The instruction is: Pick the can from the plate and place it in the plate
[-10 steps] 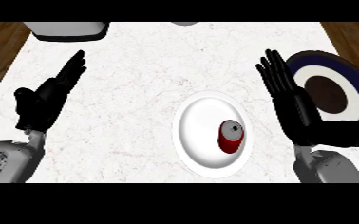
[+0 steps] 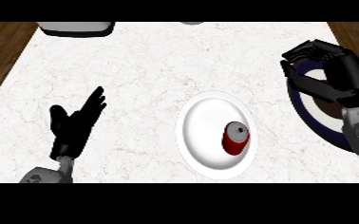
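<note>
- I saw the can [image 2: 235,139], red with a grey top, lying inside the white plate [image 2: 203,123] near its lower right part, with no hand touching it.
- The white plate sat on the pale marbled counter [image 2: 161,66], a little right of the middle of my head view.
- My left hand [image 2: 73,121] showed at the lower left, fingers straight and spread, pointing up and to the right, with nothing in it; it was well apart from the white plate.
- My right hand [image 2: 324,71] was at the far right edge, its fingers curled inward, and I could make out nothing held in them.
- That right hand hung over the dark blue plate [image 2: 308,118], which had a white ring and a dark centre and was partly cut off by the right edge.
- The dark blue plate lay just beside the white plate, with a strip of counter between the two.
- At the top left a grey box-like object [image 2: 76,28] stood at the counter's far edge, only partly in view.
- Brown wood [image 2: 14,42] showed past the counter's left side.
</note>
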Action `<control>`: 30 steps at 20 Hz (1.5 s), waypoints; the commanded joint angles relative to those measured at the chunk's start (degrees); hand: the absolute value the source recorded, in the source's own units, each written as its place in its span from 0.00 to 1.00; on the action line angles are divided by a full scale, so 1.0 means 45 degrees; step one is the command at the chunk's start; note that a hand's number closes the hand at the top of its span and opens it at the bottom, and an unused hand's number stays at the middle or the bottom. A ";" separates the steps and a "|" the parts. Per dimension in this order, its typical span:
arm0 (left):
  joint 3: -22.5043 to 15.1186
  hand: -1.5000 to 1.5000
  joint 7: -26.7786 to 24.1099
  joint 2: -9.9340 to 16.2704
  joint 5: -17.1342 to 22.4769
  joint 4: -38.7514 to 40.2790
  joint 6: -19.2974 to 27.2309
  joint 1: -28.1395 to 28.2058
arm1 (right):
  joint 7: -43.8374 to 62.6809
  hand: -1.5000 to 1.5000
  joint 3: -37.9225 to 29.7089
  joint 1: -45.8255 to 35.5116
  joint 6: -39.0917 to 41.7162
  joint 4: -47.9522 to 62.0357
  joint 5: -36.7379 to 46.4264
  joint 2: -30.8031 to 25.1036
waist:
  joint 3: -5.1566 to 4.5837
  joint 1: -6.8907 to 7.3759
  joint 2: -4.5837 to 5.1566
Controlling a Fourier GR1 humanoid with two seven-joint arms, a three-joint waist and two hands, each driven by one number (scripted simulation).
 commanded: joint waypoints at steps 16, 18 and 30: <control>0.0459 0.50 -0.0198 -0.1235 0.0052 0.0805 -0.0335 0.0698 | 0.1449 0.00 0.0953 -0.0072 0.4259 -0.0377 0.2373 -0.2279 | 0.0044 -0.0178 -0.0157; 0.0520 0.50 -0.0297 -0.1254 -0.0068 0.1111 -0.0352 0.0428 | 0.1847 0.00 0.1417 -0.0251 0.5201 -0.0533 0.2560 -0.2613 | 0.0054 -0.0237 -0.0130; 0.0731 0.50 -0.0225 -0.1635 -0.0606 0.1041 -0.0428 0.0504 | 0.6656 0.00 0.3482 0.0066 0.5124 -0.3347 0.5515 0.0205 | 0.0086 -0.0305 -0.0131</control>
